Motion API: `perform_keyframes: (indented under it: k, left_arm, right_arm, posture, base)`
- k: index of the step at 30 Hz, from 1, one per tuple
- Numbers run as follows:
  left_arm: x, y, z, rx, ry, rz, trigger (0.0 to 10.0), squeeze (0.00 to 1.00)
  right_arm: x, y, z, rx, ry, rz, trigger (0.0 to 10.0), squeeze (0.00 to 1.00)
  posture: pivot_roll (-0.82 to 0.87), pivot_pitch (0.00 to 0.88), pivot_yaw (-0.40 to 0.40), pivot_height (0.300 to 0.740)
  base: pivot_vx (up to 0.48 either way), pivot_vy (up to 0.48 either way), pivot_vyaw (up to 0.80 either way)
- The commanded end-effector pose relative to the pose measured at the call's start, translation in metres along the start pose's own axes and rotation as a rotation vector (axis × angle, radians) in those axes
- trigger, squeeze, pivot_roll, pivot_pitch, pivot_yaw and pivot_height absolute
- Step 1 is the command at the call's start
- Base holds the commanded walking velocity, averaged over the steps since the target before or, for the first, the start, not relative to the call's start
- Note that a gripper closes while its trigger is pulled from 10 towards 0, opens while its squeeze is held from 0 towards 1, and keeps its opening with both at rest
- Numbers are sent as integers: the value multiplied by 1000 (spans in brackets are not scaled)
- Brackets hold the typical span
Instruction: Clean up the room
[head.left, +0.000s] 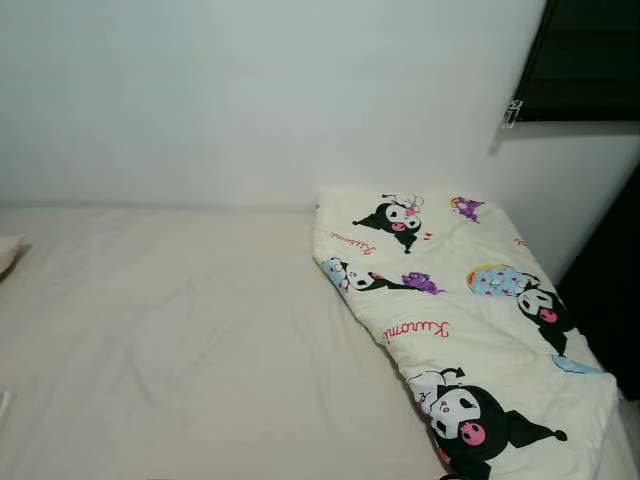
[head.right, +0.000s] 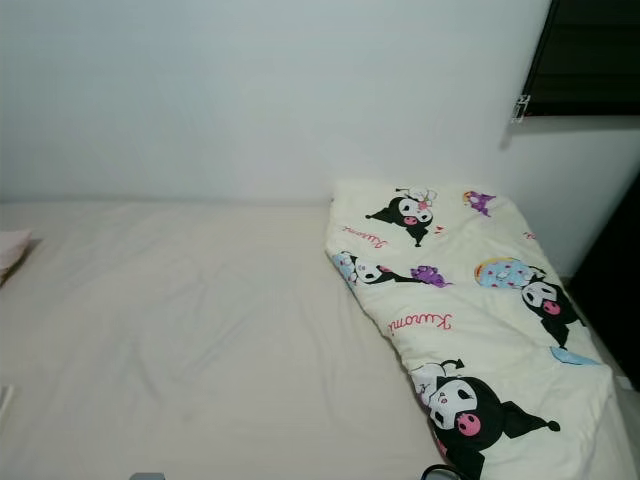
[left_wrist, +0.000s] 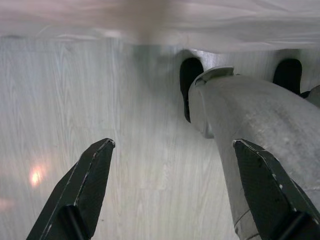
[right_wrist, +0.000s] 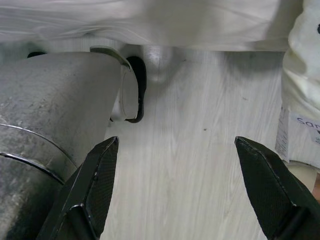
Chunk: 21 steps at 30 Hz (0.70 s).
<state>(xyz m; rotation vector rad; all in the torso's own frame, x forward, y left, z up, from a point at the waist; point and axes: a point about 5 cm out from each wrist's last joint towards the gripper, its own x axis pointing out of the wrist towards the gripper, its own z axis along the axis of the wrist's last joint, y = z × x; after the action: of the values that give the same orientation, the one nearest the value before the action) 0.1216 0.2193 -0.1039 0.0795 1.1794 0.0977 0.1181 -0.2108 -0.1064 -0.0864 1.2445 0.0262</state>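
Above both hanging arms, on the bed (head.left: 180, 330) — folded cartoon-print quilt (head.left: 460, 330) lies at its right end, against the wall. Left tool (left_wrist: 172, 192) and right tool (right_wrist: 175, 187): fingers spread apart, empty, over pale wood floor (right_wrist: 200, 165).
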Motion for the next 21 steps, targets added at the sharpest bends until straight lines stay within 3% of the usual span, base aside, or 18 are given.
perform_keyframes:
  k: [1,12,21]
  left_arm:
    - [0,-2,1,32,10,-3,10000,0]
    - [1,-7,6,69,11,-6,10000,0]
    - [0,-10,-9,187,97,-34,10000,0]
  right_arm:
    - [1,5,0,-15,8,11,10000,0]
    - [1,6,4,-36,2,11,10000,0]
    - [-1,-3,-2,-84,30,-3,10000,0]
  posture:
    - [-95,1,-32,740]
    - [-96,0,-39,740]
    - [-93,0,-43,740]
  base:
    - [0,0,0]
    - [0,0,0]
    - [0,0,0]
